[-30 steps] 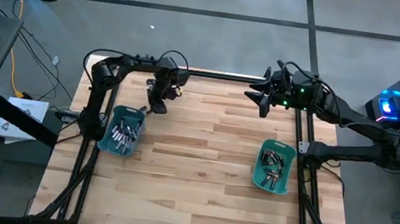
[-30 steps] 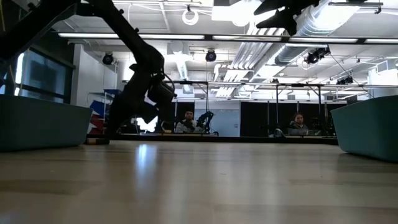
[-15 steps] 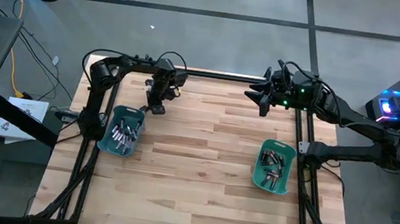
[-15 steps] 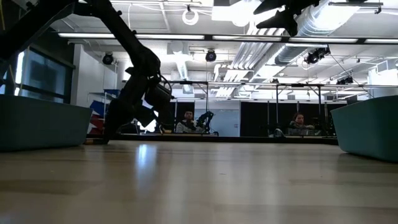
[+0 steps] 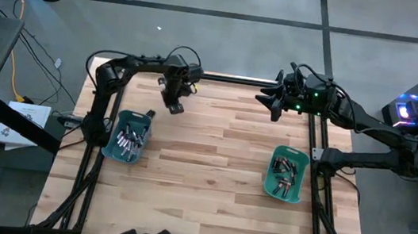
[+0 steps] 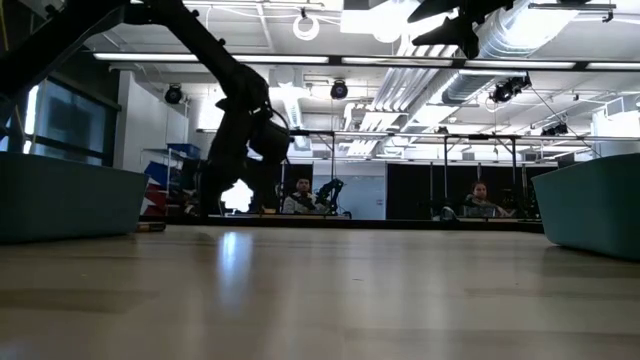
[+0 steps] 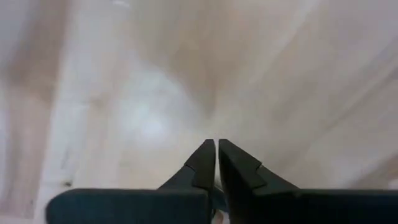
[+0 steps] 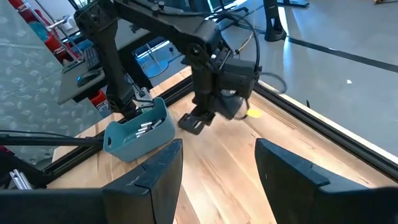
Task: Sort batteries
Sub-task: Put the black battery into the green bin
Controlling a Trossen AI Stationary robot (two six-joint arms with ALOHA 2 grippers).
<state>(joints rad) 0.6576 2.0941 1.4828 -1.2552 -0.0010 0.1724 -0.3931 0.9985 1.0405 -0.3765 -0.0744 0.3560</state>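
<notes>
Two teal bins stand on the wooden table, the left bin (image 5: 128,135) and the right bin (image 5: 285,173), each with several batteries (image 5: 132,133) inside. One small battery (image 6: 150,227) lies on the table by the left bin's far corner. My left gripper (image 5: 176,106) hangs just above the boards, right of that corner. It points down and is shut, and in the left wrist view nothing shows between its fingertips (image 7: 217,163). My right gripper (image 8: 217,174) waits open, high over the far right of the table.
The black frame rail (image 5: 230,78) runs along the table's far edge, close behind my left gripper. Bare boards (image 5: 212,157) stretch between the two bins. People sit in the room beyond the table (image 6: 480,200).
My left gripper has shut and swung toward the table's right edge, away from the left bin's far corner. The small battery on the table has stayed where it was.
</notes>
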